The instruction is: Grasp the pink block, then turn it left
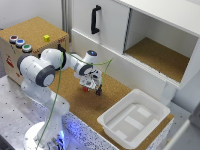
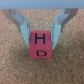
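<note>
The pink block (image 2: pixel 42 45) is a small reddish-pink cube with black letters on its faces. In the wrist view it sits between my two fingers (image 2: pixel 24 29), which press on its two sides. My gripper (image 2: pixel 42 41) is shut on it, low over the cork surface (image 2: pixel 15 65). In the exterior view the gripper (image 1: pixel 90 86) points down at the middle of the cork table (image 1: pixel 75 102), and the pink block (image 1: pixel 86 90) shows only as a small red spot at the fingertips. I cannot tell whether the block touches the cork.
A small dark block (image 1: pixel 98 91) lies just beside the gripper. A white tray (image 1: pixel 134 117) sits at the exterior view's lower right. A white cabinet (image 1: pixel 155 55) with an open compartment stands behind. A yellow cube (image 1: pixel 46 38) and coloured buttons (image 1: pixel 20 43) sit on a cork-topped box.
</note>
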Tool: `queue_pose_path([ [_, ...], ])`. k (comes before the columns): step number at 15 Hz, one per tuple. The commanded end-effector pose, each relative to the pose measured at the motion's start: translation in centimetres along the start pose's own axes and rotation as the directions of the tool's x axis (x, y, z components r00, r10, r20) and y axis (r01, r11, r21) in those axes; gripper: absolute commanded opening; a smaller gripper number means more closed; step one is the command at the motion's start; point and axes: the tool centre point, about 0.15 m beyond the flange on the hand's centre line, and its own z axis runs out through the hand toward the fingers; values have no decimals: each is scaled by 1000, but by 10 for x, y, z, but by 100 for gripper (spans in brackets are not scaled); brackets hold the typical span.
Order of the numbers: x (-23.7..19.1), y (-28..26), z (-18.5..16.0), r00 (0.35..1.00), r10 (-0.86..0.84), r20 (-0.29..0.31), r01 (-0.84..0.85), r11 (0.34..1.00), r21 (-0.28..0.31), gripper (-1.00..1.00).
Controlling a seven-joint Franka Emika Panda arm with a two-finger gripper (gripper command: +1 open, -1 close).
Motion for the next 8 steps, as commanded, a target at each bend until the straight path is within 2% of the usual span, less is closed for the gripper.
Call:
queue_pose_path([
  [1, 23, -26, -29, 985, -157, 66, 157, 988, -6, -100],
  [4, 23, -41, -31, 895, -427, 127, 424, 904, 51, -100],
  [6, 22, -43, -30, 783, -608, 136, 603, 794, 79, -100],
  [8, 20, -33, -34, 639, -755, 147, 753, 653, 80, -100],
])
